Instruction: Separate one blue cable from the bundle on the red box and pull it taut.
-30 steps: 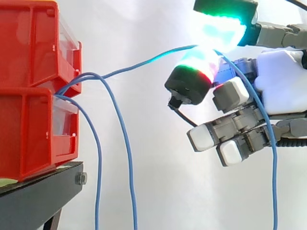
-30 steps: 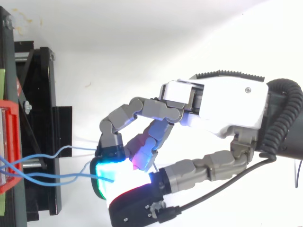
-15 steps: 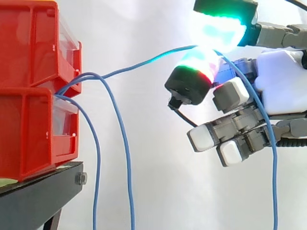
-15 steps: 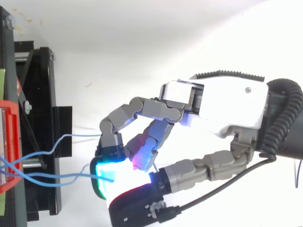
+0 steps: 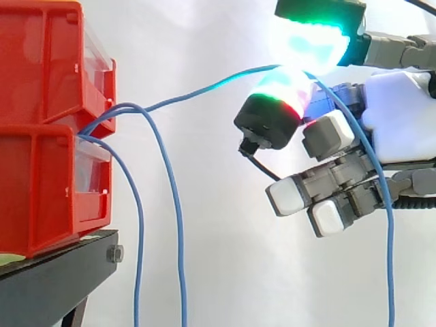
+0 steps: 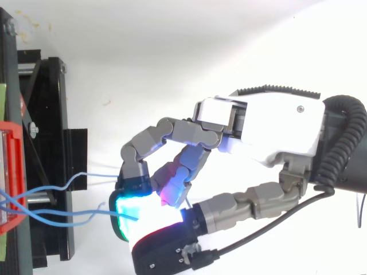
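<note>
Blue cable point(image 5: 204, 89) is running from the red bins' point(image 5: 41, 184) front edge to the hand point(image 5: 402, 116), whose glowing pads point(image 5: 310, 44) are pinching it. Two other cables point(image 5: 178, 238) are hanging free. Separation looks done; the final tightening is remaining.

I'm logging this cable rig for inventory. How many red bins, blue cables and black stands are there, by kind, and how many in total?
Red bins: 2
Blue cables: 3, one pinched by the hand
Black stand: 1
Total: 6
</note>
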Motion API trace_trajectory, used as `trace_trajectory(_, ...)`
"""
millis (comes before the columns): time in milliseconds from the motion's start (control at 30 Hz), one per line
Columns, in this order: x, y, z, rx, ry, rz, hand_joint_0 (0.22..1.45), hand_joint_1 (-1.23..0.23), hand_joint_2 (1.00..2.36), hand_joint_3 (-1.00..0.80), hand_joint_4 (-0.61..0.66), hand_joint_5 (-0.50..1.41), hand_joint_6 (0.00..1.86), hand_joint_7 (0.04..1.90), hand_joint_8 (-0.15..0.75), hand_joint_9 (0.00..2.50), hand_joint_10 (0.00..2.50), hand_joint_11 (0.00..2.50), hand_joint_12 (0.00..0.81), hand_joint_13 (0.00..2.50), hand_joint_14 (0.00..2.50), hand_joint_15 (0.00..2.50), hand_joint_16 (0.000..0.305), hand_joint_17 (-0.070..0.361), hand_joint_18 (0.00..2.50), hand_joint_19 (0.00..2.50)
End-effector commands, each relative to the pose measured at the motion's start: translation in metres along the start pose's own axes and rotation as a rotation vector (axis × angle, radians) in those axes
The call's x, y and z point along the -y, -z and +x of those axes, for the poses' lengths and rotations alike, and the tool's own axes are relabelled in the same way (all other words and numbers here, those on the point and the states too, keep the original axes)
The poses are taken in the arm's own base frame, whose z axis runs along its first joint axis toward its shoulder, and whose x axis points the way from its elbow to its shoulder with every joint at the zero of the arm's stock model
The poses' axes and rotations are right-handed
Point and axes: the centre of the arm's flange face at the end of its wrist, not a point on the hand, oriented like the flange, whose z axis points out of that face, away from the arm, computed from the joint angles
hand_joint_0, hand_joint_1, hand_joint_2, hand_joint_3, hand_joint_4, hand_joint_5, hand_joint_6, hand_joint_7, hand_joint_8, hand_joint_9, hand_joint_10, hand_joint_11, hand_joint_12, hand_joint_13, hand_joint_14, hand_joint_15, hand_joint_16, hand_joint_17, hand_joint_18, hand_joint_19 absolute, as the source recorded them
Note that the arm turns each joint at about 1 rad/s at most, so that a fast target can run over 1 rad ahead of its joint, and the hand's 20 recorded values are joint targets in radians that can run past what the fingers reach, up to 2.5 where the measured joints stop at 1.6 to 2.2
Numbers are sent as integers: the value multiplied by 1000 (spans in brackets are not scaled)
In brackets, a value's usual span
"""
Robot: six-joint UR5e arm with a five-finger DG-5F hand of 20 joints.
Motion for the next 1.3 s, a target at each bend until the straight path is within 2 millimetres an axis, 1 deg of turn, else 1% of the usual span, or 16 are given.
trace_trajectory(0, 0, 0, 0, 0, 0, 1, 620, -837, 1005, 38, -91, -109, 915, 1153, 375, 1238, 15, 657, 413, 912, 11, 394, 55, 125, 884, 338)
trace_trajectory(133, 0, 0, 0, 0, 0, -1, 621, -839, 1005, 36, -88, -109, 915, 1146, 387, 1250, 15, 664, 414, 928, 13, 402, 56, 125, 901, 323)
trace_trajectory(667, 0, 0, 0, 0, 0, -1, 622, -840, 1005, 32, -91, -109, 915, 1146, 375, 1256, 13, 663, 404, 931, 13, 414, 54, 122, 884, 329)
trace_trajectory(1267, 0, 0, 0, 0, 0, -1, 612, -827, 1003, 36, -94, -110, 918, 1132, 373, 1276, 15, 676, 393, 976, 13, 447, 53, 120, 943, 361)
